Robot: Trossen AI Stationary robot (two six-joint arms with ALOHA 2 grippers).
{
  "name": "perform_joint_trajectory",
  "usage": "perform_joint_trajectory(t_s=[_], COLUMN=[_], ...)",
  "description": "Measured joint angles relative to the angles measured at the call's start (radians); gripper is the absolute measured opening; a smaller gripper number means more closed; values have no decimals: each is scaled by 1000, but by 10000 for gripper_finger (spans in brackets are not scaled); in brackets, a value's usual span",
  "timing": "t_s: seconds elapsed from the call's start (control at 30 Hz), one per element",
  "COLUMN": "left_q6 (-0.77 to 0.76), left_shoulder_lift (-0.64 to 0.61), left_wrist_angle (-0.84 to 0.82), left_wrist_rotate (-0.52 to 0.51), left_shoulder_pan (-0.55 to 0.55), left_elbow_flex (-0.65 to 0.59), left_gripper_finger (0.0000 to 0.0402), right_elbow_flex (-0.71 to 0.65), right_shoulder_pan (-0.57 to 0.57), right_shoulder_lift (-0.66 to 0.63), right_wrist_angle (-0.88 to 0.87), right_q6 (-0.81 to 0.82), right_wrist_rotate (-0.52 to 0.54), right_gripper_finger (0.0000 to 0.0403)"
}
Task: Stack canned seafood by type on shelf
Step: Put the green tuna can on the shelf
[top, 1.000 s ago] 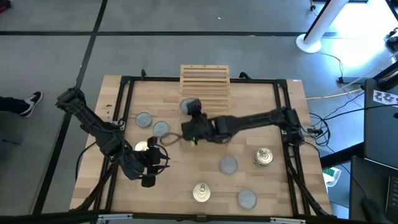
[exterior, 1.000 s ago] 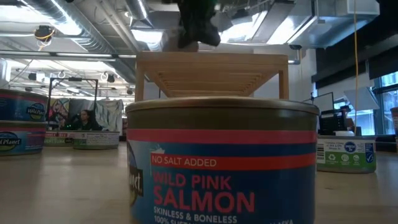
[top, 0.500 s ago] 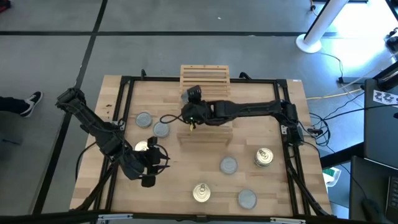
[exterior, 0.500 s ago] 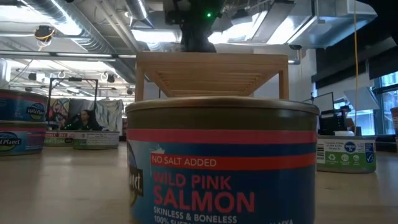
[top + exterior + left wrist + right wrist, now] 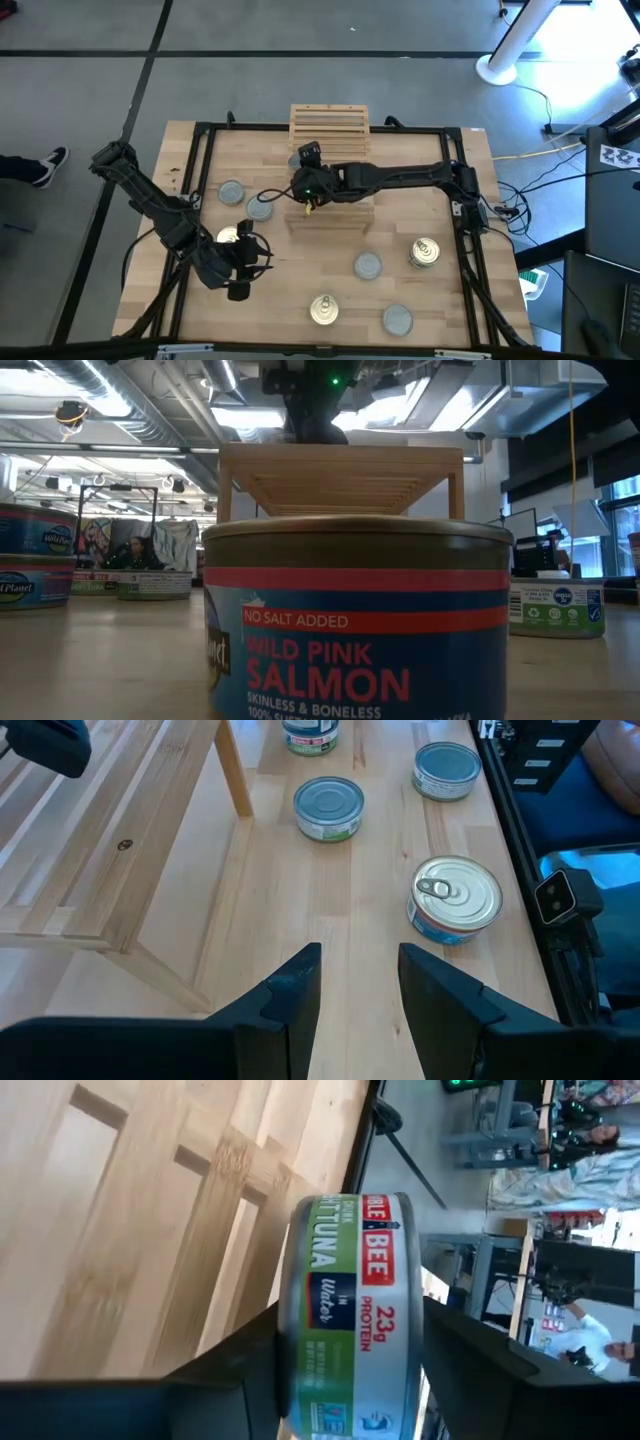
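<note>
Wooden table (image 5: pixel 300 290) carries loose tins: four grey-topped (image 5: pixel 231 191), three golden-topped (image 5: pixel 424 252). Left claw (image 5: pixel 355 982) hovers high near the golden tin at the table's left, fingers apart, unmoved. Right claw (image 5: pixel 345 1370), clamped on another tuna tin (image 5: pixel 345 1315), has edged slightly toward the back over the slatted shelf's (image 5: pixel 329 125) near-left corner since a moment ago.

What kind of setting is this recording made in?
Probably a robotics lab or workshop: exposed ceiling ducts, a bare concrete floor around the framed wooden table, and loose cables beside equipment racks.
</note>
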Motion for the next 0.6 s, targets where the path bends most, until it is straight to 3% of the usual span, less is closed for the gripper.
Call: perform_joint_trajectory(t_s=[0.2, 0.6], left_q6=[0, 0], left_shoulder_lift=[0, 0], left_wrist_angle=[0, 0], left_wrist_rotate=[0, 0], left_shoulder_pan=[0, 0], left_elbow_flex=[0, 0], left_gripper_finger=[130, 130], right_elbow_flex=[0, 0], right_shoulder_pan=[0, 2], right_shoulder_lift=[0, 0], right_wrist_angle=[-45, -108], right_q6=[80, 86], right_wrist_rotate=[6, -24], right_gripper_finger=[224, 259])
